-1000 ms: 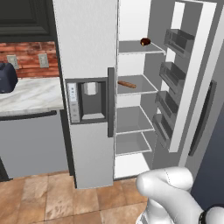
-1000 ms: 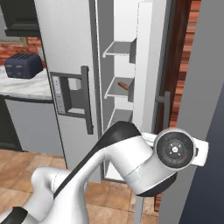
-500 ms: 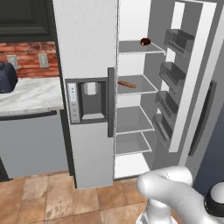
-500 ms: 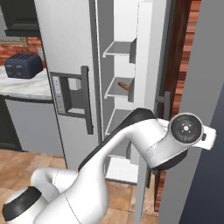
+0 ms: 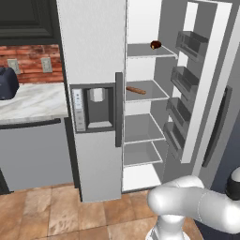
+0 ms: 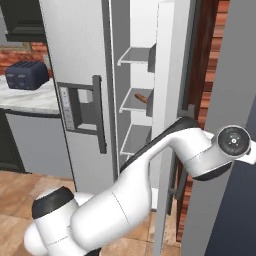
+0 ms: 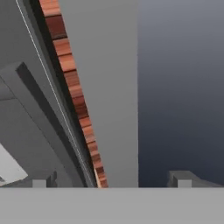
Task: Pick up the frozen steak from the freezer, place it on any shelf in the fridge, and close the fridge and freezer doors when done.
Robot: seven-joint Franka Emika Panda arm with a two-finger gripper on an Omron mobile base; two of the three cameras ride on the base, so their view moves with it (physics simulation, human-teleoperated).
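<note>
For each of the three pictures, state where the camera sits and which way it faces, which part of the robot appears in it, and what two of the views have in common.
Left base view: behind the arm on its left, facing the open fridge door and shelves; white arm link at lower right.
Right base view: behind on its right, facing the same fridge; the arm reaches around the door's edge.
Hand view: on the hand, along the gripper, open, at the door's edge and brick strip.
Both base views share the brown item on a shelf, the dispenser and the toaster.

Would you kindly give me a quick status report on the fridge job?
Gripper empty, jaws open, beside open fridge door. Brown slab, likely the steak, on middle fridge shelf. Freezer door shut.
</note>
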